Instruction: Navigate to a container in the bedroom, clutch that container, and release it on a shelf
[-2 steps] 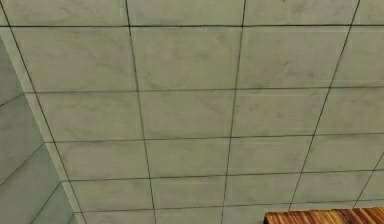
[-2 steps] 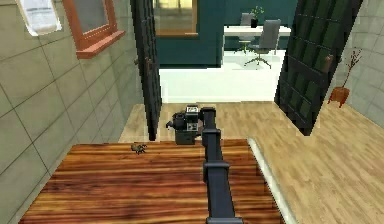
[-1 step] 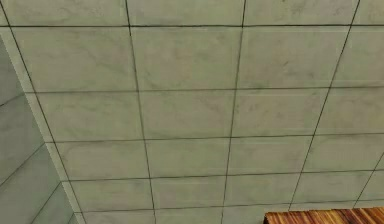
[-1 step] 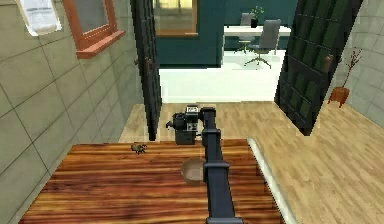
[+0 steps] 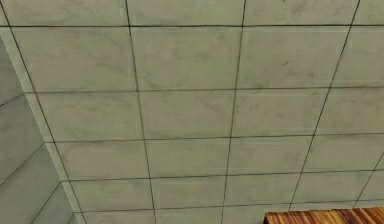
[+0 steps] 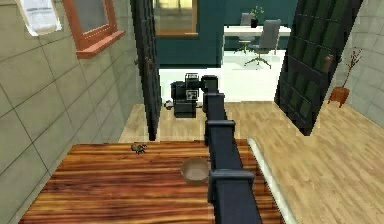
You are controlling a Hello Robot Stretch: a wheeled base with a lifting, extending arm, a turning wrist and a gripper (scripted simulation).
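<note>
Container point(image 6: 194, 172), a brown bowl, is sitting on the wooden desk point(image 6: 90, 185), just left of the arm point(image 6: 228, 160). Small dark object point(image 6: 138, 148) is lying by the desk's far edge. Tool point(image 6: 180, 98) is hanging beyond the desk, past the bowl, and I can't tell if it's holding anything. Arm is probably overreaching, so it's likely needing retraction before a grasp. Dark door point(image 6: 312, 60) is standing ajar at right.

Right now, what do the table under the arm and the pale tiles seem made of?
Table: probably varnished wood, by striped brown plank grain and slight sheen. Tiles: pale stone or ceramic, matte, by faint veining and dark grout lines; I cannot tell which.
</note>
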